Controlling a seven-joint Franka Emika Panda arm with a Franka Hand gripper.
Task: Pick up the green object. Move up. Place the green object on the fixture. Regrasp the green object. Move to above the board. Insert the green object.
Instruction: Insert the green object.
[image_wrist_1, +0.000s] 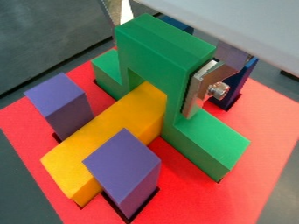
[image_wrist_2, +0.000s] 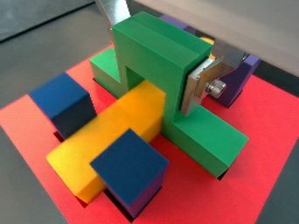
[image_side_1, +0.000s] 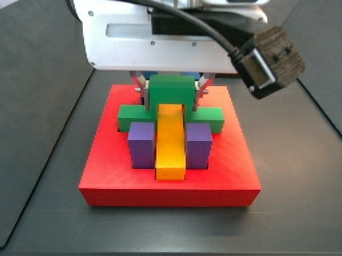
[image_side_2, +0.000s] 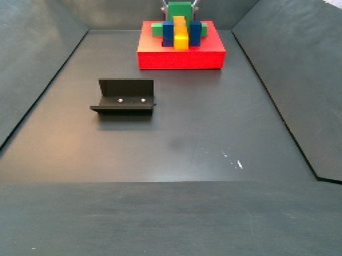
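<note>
The green object (image_wrist_1: 158, 74) (image_wrist_2: 158, 70) stands on the red board (image_wrist_1: 30, 131) (image_wrist_2: 30, 122). Its wide bar lies low across the board and its raised part bridges the middle of the long yellow bar (image_wrist_1: 111, 131) (image_wrist_2: 111, 131). My gripper (image_wrist_1: 163, 52) (image_wrist_2: 158, 52) is shut on that raised part, with a silver finger (image_wrist_1: 201, 87) (image_wrist_2: 201, 83) flat against its side. In a side view the gripper (image_side_1: 170, 82) hangs over the green object (image_side_1: 170, 97) at the board's (image_side_1: 167, 188) far edge. The fixture (image_side_2: 124, 97) stands apart on the dark floor with nothing on it.
Purple cubes (image_side_1: 140, 145) (image_side_1: 201, 140) flank the yellow bar (image_side_1: 170, 140). The blue ones in a wrist view (image_wrist_2: 128, 166) are a separate pair. The board (image_side_2: 181, 58) sits at the far end of the walled dark floor, with the fixture nearer and to the left.
</note>
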